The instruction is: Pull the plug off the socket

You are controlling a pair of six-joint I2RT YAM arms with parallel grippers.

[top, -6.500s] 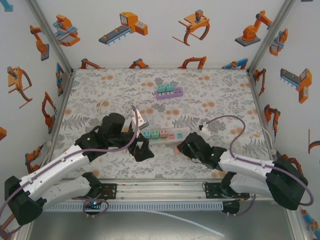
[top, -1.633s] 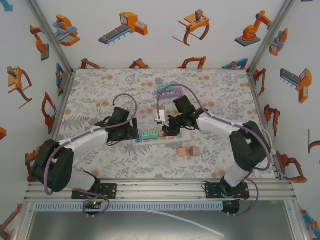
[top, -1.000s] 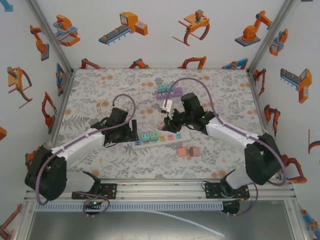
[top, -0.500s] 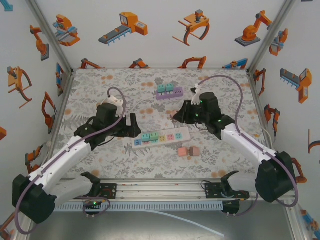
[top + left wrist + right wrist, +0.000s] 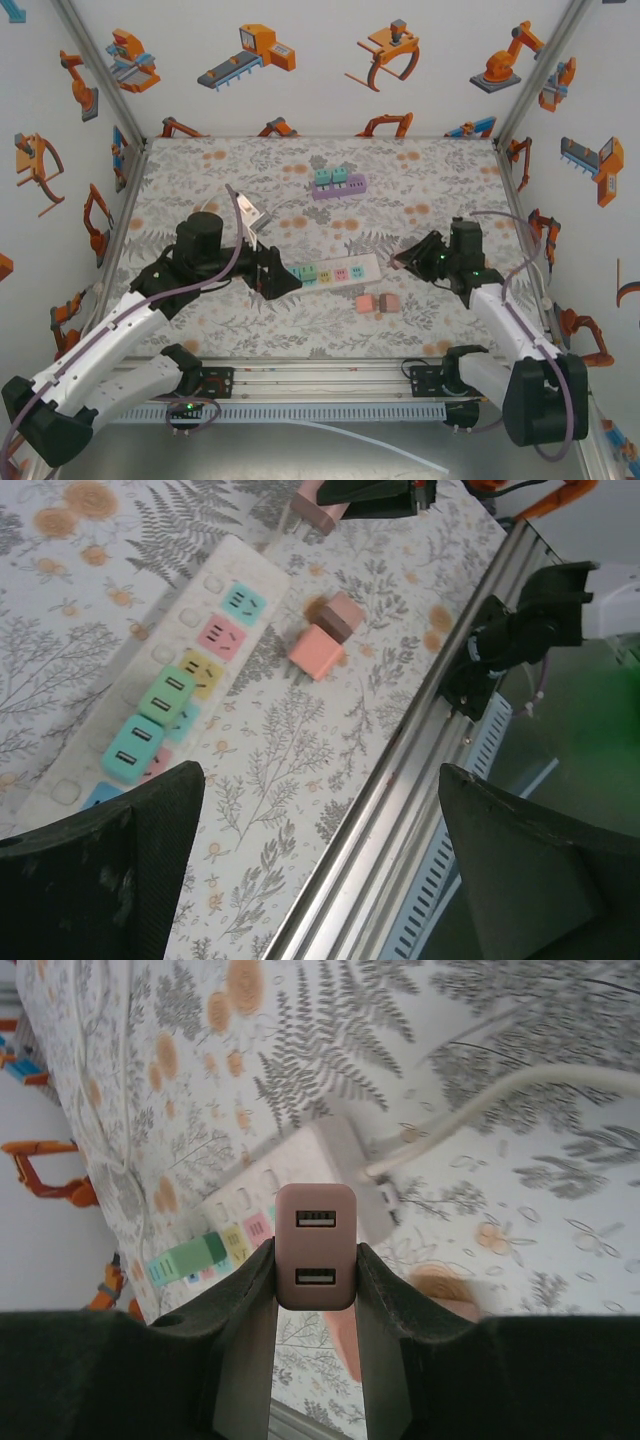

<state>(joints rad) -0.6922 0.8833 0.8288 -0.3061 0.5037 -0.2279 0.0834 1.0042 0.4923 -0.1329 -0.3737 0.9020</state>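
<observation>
pink USB charger plug (image 5: 315,1222) out of the socket, clamped in right gripper (image 5: 315,1290).
Held just off the power strip (image 5: 365,265) right end, mid-desk (image 5: 450,190); left gripper (image 5: 315,870) spread wide over the strip's left end.

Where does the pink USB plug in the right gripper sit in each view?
Top external: pink USB plug right of centre, just off the right end of the power strip.
Left wrist: at the top edge, near the middle, beyond the strip's far end.
Right wrist: centre, ports facing the camera.
Shared landmark: the power strip.
</observation>
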